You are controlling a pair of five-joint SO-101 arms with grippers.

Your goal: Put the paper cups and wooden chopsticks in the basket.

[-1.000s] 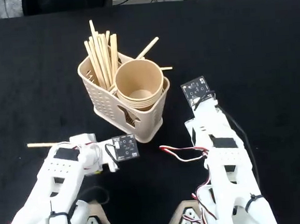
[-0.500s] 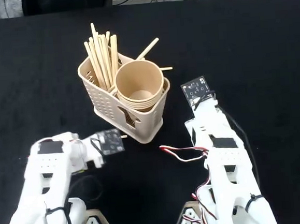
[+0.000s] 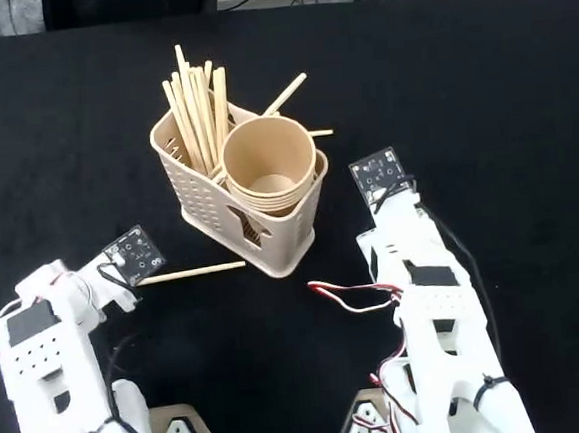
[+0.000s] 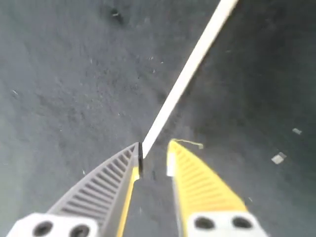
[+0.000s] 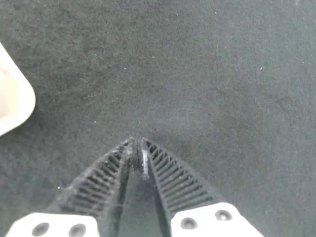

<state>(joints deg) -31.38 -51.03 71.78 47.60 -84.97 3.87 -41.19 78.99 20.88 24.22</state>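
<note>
White plastic makes up both arms. We see the left arm [image 3: 48, 336] folded back at the table's near-left corner, its wrist turned so that it points across toward the basket [image 3: 200, 198]. The right arm [image 3: 420, 276] lies stretched straight forward just to the right of the basket, its wrist low over the black cloth [image 3: 502, 109].

In the left wrist view the left gripper [image 4: 154, 145] has its fingers a narrow gap apart. That gap is wider than the loose chopstick [image 4: 182, 81], whose end rests against the tip of the grey finger [image 4: 118, 165]. We cannot tell whether the stick is pinched. From above, this chopstick [image 3: 189, 273] runs from the left wrist toward the basket's near corner, its far tip just short of the basket.

The right gripper [image 5: 137, 143] has its fingertips pressed together on nothing, with a corner of the basket [image 5: 12, 106] near it.

We count one basket and one loose chopstick. A nested stack of paper cups [image 3: 268, 158] stands in the basket, showing at least three rims. A bundle of chopsticks [image 3: 197, 103] stands beside the cups, roughly eight or nine, too tightly packed to count exactly.
</note>
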